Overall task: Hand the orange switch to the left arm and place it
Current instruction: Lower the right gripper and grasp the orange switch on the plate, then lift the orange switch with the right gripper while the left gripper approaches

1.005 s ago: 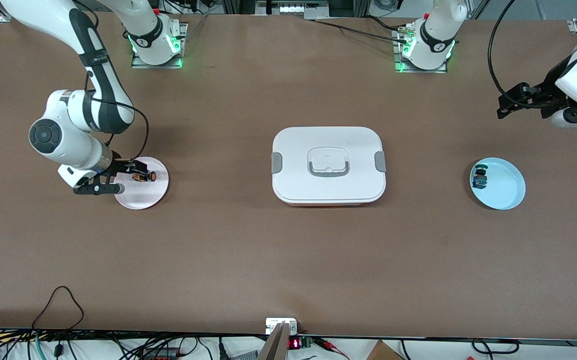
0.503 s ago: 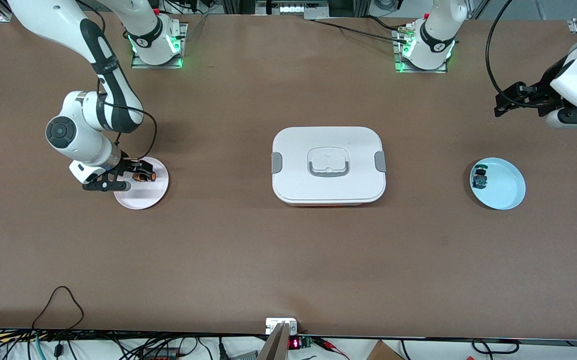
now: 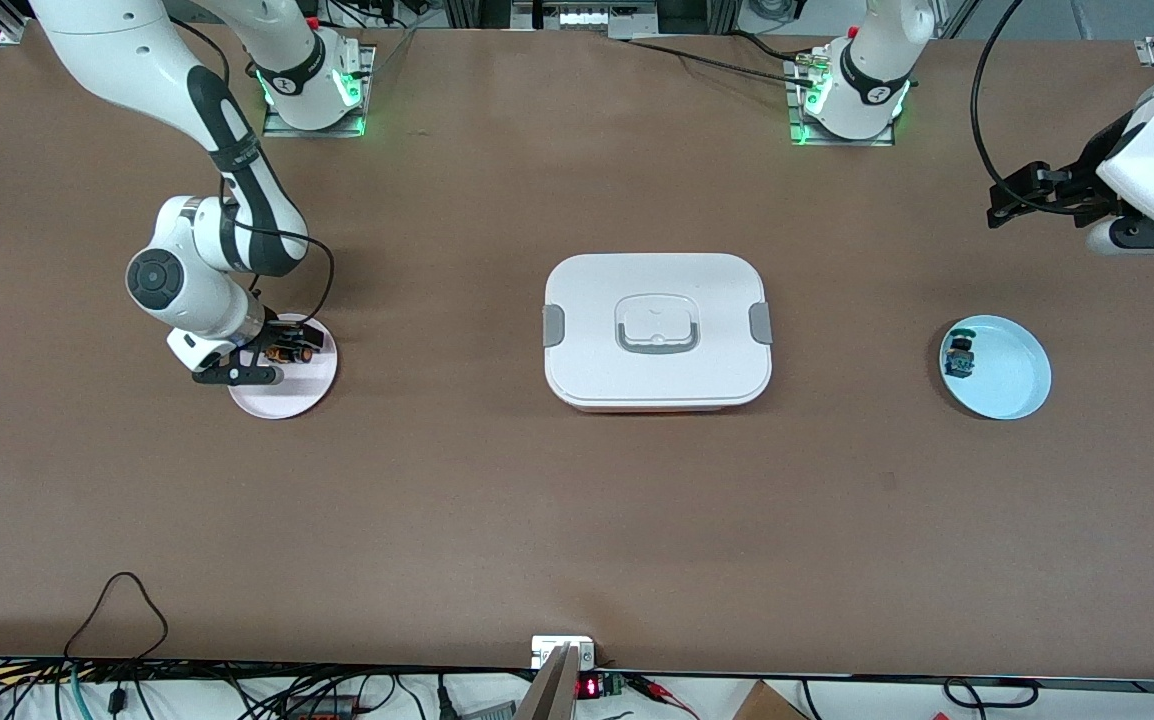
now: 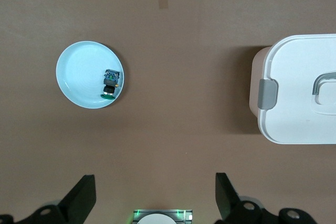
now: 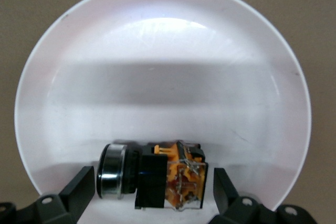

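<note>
In the front view the right gripper [image 3: 272, 362] is low over the pink plate [image 3: 287, 395] at the right arm's end of the worktop [image 3: 537, 500], wrist bent steeply down, its fingers spread to either side of the orange switch [image 3: 289, 353] lying there. The box [image 3: 657, 330] sits mid-worktop, squarely between this plate and the blue plate [image 3: 1012, 375], so any handover must probably skirt it. The left gripper [image 3: 1012, 195] waits aloft near its end. In the left wrist view its fingers [image 4: 81, 200] are spread apart and hold nothing, above the blue plate and a small blue-and-green switch [image 4: 110, 83]. In the right wrist view the switch lies on its side between unclosed fingers [image 5: 79, 187], not yet gripped.
</note>
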`<state>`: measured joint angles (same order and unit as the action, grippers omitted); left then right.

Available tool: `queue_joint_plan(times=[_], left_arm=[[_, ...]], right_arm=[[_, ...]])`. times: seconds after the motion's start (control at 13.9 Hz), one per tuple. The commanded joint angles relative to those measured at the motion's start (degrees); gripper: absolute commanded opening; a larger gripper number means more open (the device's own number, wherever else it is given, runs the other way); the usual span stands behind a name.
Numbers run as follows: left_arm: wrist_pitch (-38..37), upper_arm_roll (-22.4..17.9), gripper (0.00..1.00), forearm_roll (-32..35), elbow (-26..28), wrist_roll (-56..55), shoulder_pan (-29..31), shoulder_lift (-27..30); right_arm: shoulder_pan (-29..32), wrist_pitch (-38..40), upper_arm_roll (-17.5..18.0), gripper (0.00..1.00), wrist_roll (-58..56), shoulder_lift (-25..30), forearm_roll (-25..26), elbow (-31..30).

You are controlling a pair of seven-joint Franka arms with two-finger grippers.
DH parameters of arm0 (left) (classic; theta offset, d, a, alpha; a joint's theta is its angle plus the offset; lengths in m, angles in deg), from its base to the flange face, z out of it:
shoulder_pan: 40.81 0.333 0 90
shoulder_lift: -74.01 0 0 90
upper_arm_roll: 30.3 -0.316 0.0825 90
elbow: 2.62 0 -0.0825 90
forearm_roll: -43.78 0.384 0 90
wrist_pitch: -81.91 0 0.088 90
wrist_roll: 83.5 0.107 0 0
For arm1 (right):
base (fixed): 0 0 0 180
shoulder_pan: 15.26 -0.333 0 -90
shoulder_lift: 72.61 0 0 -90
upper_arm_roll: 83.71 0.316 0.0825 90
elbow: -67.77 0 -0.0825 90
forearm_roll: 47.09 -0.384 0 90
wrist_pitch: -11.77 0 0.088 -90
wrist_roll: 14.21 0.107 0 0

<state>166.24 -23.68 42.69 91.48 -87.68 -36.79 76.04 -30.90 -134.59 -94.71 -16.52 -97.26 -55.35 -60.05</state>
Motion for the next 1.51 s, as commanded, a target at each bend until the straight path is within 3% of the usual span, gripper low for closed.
queue_joint_plan(times=[0.0,0.07,0.14,0.36,0.86,1.44], left_arm=[[-1.0,0.2,1.00,1.6,-1.1,-0.7,0.1,-0.5],[-1.0,0.2,1.00,1.6,-1.1,-0.7,0.1,-0.5],[-1.0,0.2,1.00,1.6,-1.1,-0.7,0.1,-0.5],[-1.0,0.3,1.00,1.7,-1.1,-0.7,0.0,-0.5],[-1.0,0.3,1.00,1.6,-1.2,-0.6,0.0,-0.5],[-1.4,0.4,1.00,0.6,-2.3,-0.2,-0.8,-1.1]], right_arm=[[-0.5,-0.4,0.0,0.55,0.4,0.0,-1.4,-0.4],[-0.4,-0.1,-0.1,0.33,0.1,0.5,-2.6,-0.4],[-0.5,2.5,-0.1,0.21,0.0,1.1,-2.9,0.3],[-0.6,14.6,-0.1,0.05,-0.4,1.5,-3.2,7.3],[-0.4,32.3,-0.2,0.05,-2.3,5.7,-2.9,21.4],[-0.4,47.3,-0.2,0.04,-4.4,9.5,-3.1,36.6]])
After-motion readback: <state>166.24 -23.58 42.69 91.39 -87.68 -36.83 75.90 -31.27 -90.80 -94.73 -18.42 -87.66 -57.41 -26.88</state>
